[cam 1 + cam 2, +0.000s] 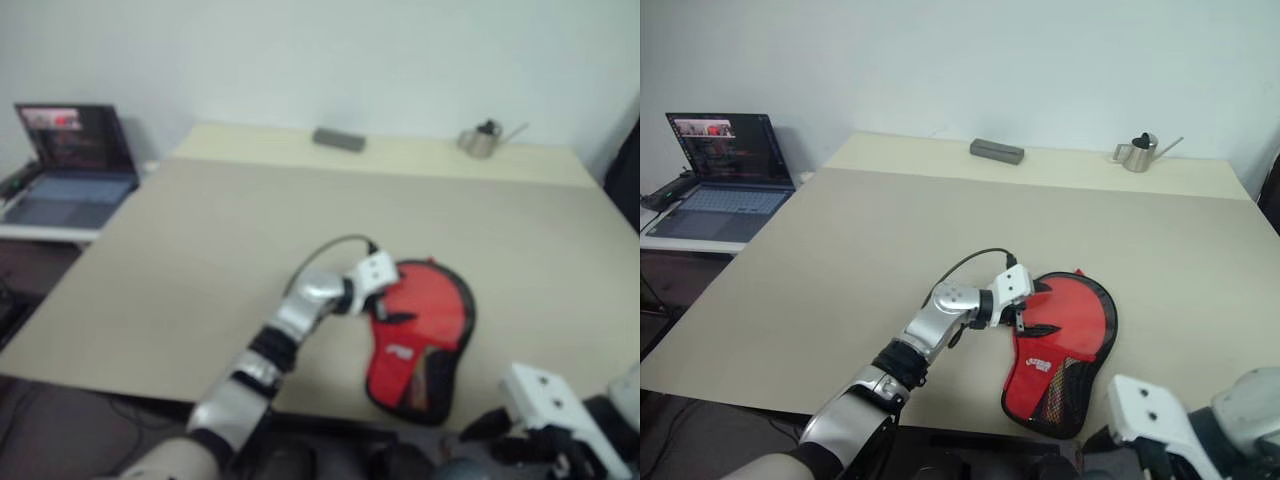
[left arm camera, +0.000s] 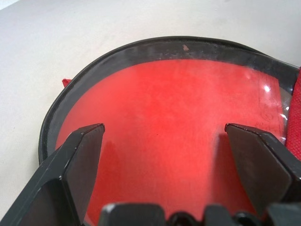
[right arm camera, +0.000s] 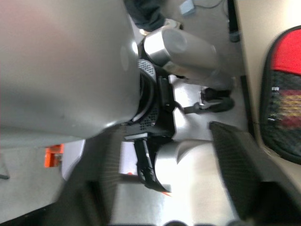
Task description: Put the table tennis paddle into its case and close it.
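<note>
The case point(image 1: 1065, 345) lies flat on the table point(image 1: 840, 270) near its front edge, red on top with a black rim and a small white mark. My left gripper point(image 1: 1026, 318) is open at the case's left edge, its fingers spread over the round end. In the left wrist view the glossy red face of the paddle point(image 2: 174, 108) lies inside the case's black rim point(image 2: 155, 47), between the open fingertips; its handle is hidden. My right gripper point(image 3: 169, 188) is open with nothing in it, off the table's front edge, close to the case's narrow end point(image 3: 284, 103).
An open laptop point(image 1: 725, 170) stands on a side table at the left. At the table's far edge lie a flat grey box point(image 1: 997, 151) and a small metal watering can point(image 1: 1140, 152). The case sits close to the table's front edge.
</note>
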### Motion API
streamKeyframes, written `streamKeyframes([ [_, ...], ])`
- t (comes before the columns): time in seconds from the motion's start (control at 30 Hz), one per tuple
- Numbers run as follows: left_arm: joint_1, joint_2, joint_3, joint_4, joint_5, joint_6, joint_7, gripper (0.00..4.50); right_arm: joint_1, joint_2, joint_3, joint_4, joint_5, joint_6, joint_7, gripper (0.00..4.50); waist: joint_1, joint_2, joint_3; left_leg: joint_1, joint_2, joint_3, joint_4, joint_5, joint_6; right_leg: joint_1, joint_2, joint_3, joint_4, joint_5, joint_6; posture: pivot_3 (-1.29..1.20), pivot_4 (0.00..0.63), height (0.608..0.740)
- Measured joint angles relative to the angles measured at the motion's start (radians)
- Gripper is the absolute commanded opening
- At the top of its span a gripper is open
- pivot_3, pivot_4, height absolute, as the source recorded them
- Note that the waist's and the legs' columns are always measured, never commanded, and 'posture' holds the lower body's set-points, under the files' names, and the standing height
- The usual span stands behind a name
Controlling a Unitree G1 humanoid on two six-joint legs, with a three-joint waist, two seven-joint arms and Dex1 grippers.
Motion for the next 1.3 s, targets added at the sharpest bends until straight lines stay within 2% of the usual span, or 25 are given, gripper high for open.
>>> streamKeyframes([
  [0.13, 0.063, 0.053, 0.018, -0.127, -0.061, 0.09, -0.058, 4.5, -0.13, 0.001, -0.086, 0.202, -0.004, 0.0, 0.032, 3.56, -0.01, 0.0, 0.001, 0.0, 0.001, 0.002, -0.001, 0.0, 0.0, -0.002, 0.0, 0.002, 0.001, 0.003, -0.005, 0.0, 0.15, 0.74],
  [0.23, 0.098, 0.119, 0.065, -0.266, -0.15, 0.203, -0.112, 4.5, -0.209, -0.01, -0.078, 0.295, -0.032, -0.014, 0.033, 3.56, -0.011, 0.0, 0.003, -0.004, 0.002, 0.001, -0.001, 0.0, 0.0, -0.007, 0.001, 0.001, 0.003, 0.004, -0.007, 0.0, 0.15, 0.74],
  [0.4, 0.106, 0.246, 0.201, -0.51, -0.323, 0.39, -0.152, 4.5, -0.363, -0.028, 0.035, 0.47, -0.126, -0.086, 0.011, 3.56, -0.018, 0.0, 0.004, -0.004, 0.001, 0.002, -0.001, 0.0, 0.0, -0.007, 0.0, 0.002, 0.002, 0.004, -0.007, 0.0, 0.15, 0.74],
  [0.53, 0.137, 0.327, 0.269, -0.635, -0.38, 0.451, -0.14, 4.5, -0.474, -0.019, 0.162, 0.605, -0.207, -0.155, 0.008, 3.56, -0.024, 0.001, 0.005, -0.004, 0.001, 0.002, -0.001, 0.0, 0.0, -0.007, 0.0, 0.002, 0.001, 0.004, -0.007, 0.0, 0.15, 0.74],
  [0.67, 0.234, 0.419, 0.319, -0.757, -0.416, 0.485, -0.113, 4.5, -0.652, 0.064, 0.281, 0.786, -0.295, -0.245, -0.005, 3.56, -0.029, 0.001, 0.006, -0.004, 0.001, 0.003, -0.001, 0.0, 0.0, -0.008, 0.0, 0.004, 0.002, 0.004, -0.007, 0.0, 0.15, 0.74],
  [0.9, 0.271, 0.464, 0.403, -0.859, -0.443, 0.523, 0.012, 4.5, -0.882, 0.233, 0.37, 1.017, -0.398, -0.362, -0.024, 3.56, -0.028, 0.005, 0.009, -0.005, 0.001, 0.003, -0.001, 0.0, 0.0, -0.01, 0.0, 0.003, 0.003, 0.004, -0.008, 0.0, 0.15, 0.74],
  [1.17, 0.198, 0.479, 0.413, -0.861, -0.445, 0.554, 0.098, 4.5, -0.886, 0.279, 0.37, 1.039, -0.399, -0.342, -0.045, 3.56, -0.022, 0.005, 0.009, -0.014, 0.001, 0.003, 0.0, 0.001, -0.002, -0.017, -0.001, 0.003, 0.003, 0.005, -0.008, 0.0, 0.15, 0.74],
  [1.3, 0.188, 0.487, 0.411, -0.828, -0.445, 0.547, 0.088, 4.5, -0.803, 0.28, 0.345, 0.974, -0.396, -0.304, -0.065, 3.56, -0.023, 0.005, 0.009, -0.015, 0.001, 0.003, 0.0, 0.001, -0.001, -0.017, -0.001, 0.003, 0.003, 0.005, -0.008, 0.0, 0.15, 0.74],
])
